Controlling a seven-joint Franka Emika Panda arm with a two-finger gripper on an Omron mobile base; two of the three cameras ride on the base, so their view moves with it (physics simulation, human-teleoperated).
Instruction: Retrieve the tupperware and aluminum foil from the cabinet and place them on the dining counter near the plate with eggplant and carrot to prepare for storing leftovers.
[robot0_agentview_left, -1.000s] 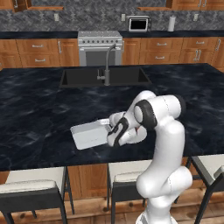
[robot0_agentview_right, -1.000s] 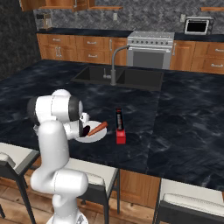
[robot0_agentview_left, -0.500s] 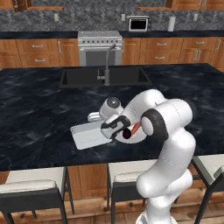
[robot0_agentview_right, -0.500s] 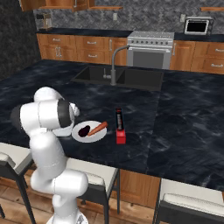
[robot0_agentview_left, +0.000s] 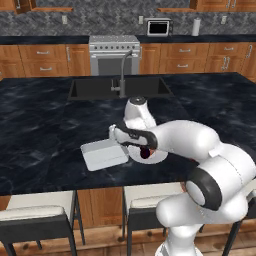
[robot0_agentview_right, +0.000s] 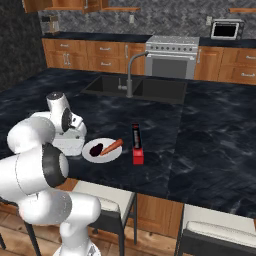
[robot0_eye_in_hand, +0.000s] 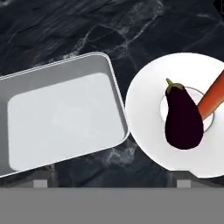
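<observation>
Now jaws (robot0_eye_in_hand: 109, 181) are spread wide and empty, tips clear of everything, hovering over the seam between tray (robot0_eye_in_hand: 59, 116) and plate (robot0_eye_in_hand: 175, 113). A second ago I was down on the tray; since then the jaws have let go and the arm has swung up and across. Tray sits flat on the worktop (robot0_agentview_left: 45, 125), its edge just beside the plate. Foil (robot0_agentview_right: 136, 145) lies on the plate's far side, near it. I reckon only the tray's placement is done.
</observation>
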